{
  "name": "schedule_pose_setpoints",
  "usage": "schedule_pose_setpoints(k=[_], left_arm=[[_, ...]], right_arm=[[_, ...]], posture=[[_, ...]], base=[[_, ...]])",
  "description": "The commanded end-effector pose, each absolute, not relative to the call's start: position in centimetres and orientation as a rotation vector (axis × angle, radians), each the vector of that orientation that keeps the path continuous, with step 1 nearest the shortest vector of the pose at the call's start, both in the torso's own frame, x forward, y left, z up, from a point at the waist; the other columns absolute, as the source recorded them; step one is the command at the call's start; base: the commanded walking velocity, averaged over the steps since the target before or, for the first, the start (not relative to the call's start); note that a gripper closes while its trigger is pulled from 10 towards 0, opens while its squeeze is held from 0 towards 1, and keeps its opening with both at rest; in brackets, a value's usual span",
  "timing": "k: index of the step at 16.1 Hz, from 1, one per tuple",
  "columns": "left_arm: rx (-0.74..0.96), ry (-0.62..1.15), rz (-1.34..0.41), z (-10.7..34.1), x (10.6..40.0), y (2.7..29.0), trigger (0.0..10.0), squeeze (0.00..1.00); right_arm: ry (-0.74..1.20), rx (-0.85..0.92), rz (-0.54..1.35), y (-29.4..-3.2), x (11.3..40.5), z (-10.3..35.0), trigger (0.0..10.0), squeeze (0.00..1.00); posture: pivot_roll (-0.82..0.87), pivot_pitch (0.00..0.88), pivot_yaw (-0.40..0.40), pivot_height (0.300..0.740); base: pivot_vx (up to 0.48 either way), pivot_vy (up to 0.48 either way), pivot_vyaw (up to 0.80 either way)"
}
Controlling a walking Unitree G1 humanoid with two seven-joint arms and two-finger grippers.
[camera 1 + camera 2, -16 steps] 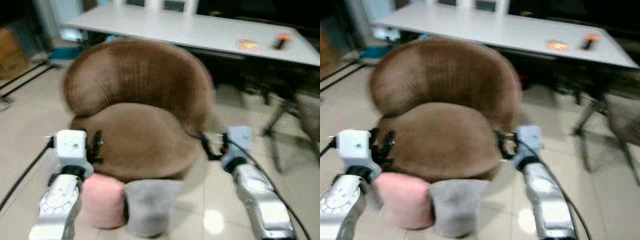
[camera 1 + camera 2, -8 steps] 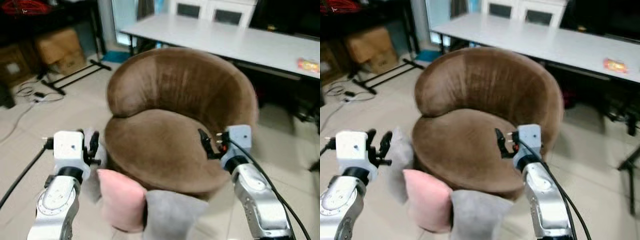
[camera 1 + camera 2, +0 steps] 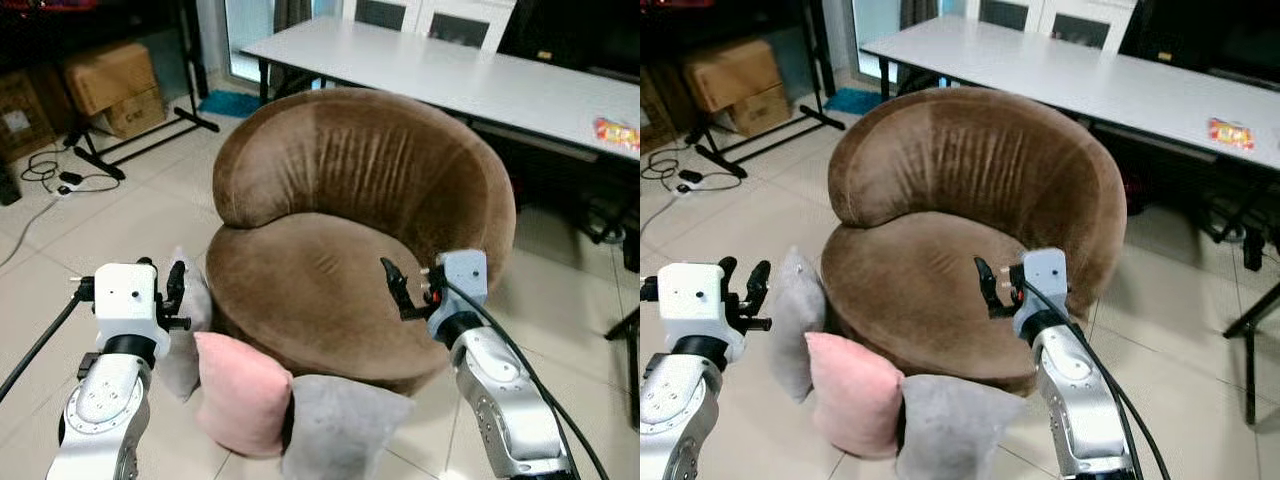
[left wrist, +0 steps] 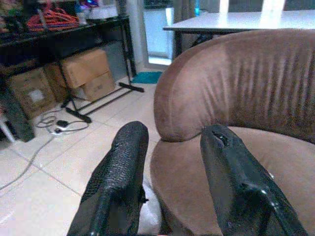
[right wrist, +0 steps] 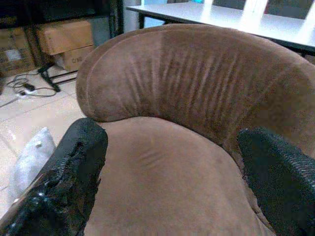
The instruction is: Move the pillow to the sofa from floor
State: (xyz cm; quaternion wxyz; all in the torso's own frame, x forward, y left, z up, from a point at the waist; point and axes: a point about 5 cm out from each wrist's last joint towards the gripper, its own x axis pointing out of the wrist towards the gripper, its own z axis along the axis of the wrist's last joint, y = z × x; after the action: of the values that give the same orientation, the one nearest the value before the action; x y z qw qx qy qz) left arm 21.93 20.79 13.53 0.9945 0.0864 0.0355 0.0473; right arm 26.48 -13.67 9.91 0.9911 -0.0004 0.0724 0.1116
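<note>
Three pillows lean on the tile floor against the front of a round brown sofa chair (image 3: 330, 285): a grey one (image 3: 795, 320) at the left, a pink pillow (image 3: 240, 395) in the middle, and another grey pillow (image 3: 340, 430) nearest me. My left gripper (image 3: 165, 290) is held out above the left grey pillow, open and holding nothing. My right gripper (image 3: 393, 290) hovers over the right part of the seat, open and holding nothing. In the wrist views the left gripper (image 4: 170, 135) and the right gripper (image 5: 172, 142) both face the sofa's backrest.
A long white table (image 3: 450, 70) stands behind the sofa with a snack packet (image 3: 618, 132) on it. Cardboard boxes (image 3: 110, 85), black stand legs (image 3: 150, 130) and floor cables (image 3: 60, 180) lie at the far left. A black cable trails from each arm.
The camera has shifted and the blur has gone; the left grey pillow, boxes and cables have come into view. Both grippers stay open, held out ahead; the right one sits slightly lower.
</note>
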Motion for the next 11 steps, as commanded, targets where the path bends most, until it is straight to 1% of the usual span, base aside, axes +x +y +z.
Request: schedule_pose_setpoints(k=[1,2,5,8,11], left_arm=[[0.179,0.066,0.097,13.54,21.79,20.70,10.0,0.00],[0.181,0.065,0.098,13.52,21.73,20.70,10.0,0.00],[0.185,0.062,0.102,13.46,21.61,20.72,10.0,0.00],[0.164,0.042,0.107,13.65,21.50,20.87,10.0,0.00],[0.225,0.042,0.109,13.43,21.35,21.26,10.0,0.00]], right_arm=[[0.127,0.004,0.224,-13.95,26.68,10.16,10.0,1.00],[0.125,0.004,0.230,-13.94,26.69,10.20,10.0,1.00],[0.109,0.028,0.230,-13.93,26.79,10.50,10.0,1.00],[0.109,0.043,0.261,-13.65,26.67,10.54,10.0,1.00],[0.134,0.044,0.266,-13.66,26.21,10.14,10.0,1.00]], posture=[[0.03,0.000,-0.048,0.740],[0.03,0.000,-0.051,0.740],[0.03,0.000,-0.054,0.740],[0.03,0.000,-0.053,0.740],[0.03,0.000,-0.050,0.740]], base=[[0.000,-0.480,0.56],[0.000,-0.480,0.56],[0.000,-0.457,0.00],[0.000,0.000,0.00],[0.000,0.000,0.00]])
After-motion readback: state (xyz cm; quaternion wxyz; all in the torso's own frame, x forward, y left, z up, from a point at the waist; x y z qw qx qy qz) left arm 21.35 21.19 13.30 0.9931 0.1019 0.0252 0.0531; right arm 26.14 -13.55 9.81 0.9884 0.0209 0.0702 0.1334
